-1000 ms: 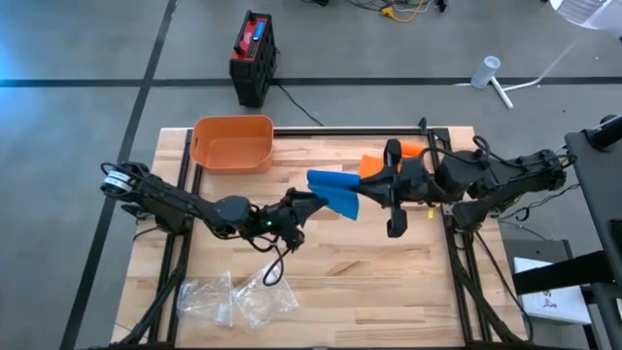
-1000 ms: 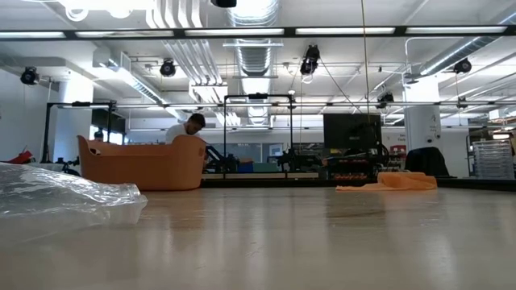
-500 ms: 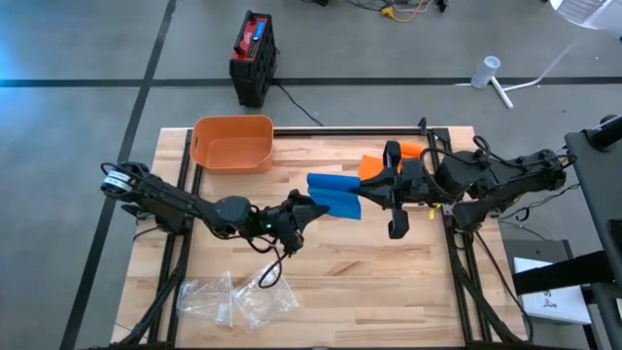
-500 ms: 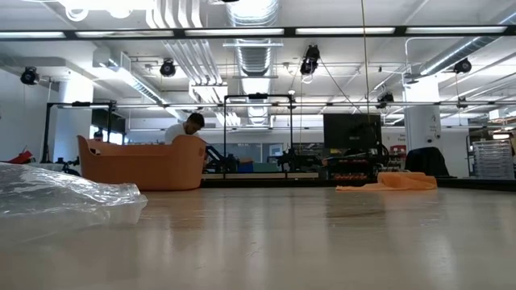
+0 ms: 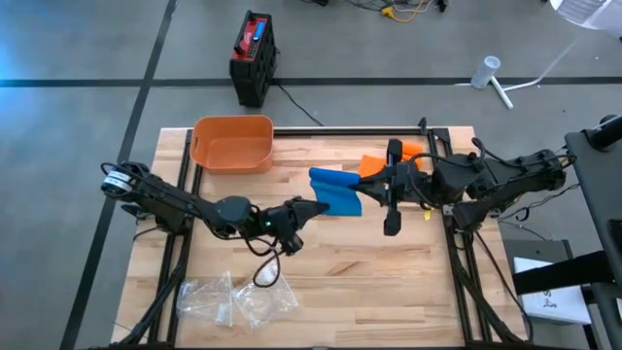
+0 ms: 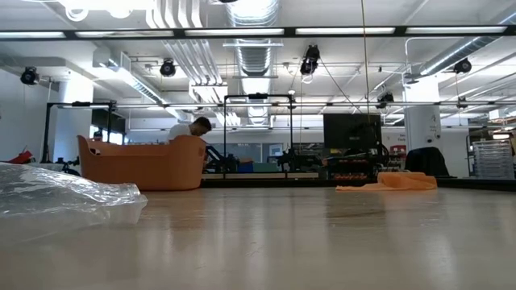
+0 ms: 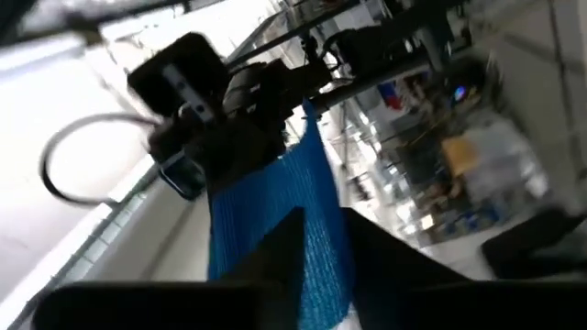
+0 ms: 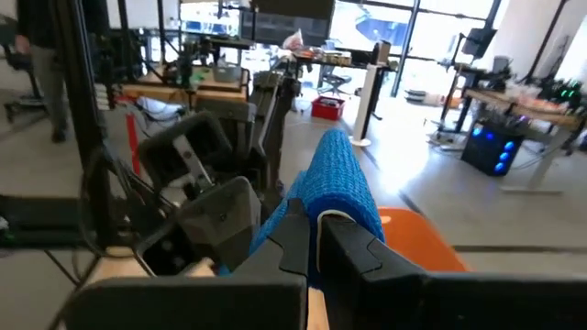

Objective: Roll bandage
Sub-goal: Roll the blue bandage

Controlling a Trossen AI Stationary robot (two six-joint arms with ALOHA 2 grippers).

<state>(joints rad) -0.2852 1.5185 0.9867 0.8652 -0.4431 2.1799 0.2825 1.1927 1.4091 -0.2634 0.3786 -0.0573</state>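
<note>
At the left of the table (image 5: 321, 282), crumpled clear plastic (image 5: 233, 299) is seen, with an orange basket (image 5: 233, 143) at the far edge. Above mid-table, the blue bandage (image 5: 336, 192) is pinched at one end by the left gripper (image 5: 313, 206). Its other end is clamped in the closed right gripper (image 5: 367, 184), beside an orange cloth (image 5: 374, 163).

Wooden slat table (image 5: 330, 282) w/ black metal frame, pale planks running left-right. On it: orange tub (image 5: 233, 143) at far left corner, upright, open top; orange cloth (image 5: 374, 162) crumpled near far edge, right of centre; clear plastic bags (image 5: 233, 297) bunched at near left corner. In low view tub (image 6: 141, 163) sits far left, cloth (image 6: 391, 182) far right, plastic (image 6: 56, 191) close at left.
</note>
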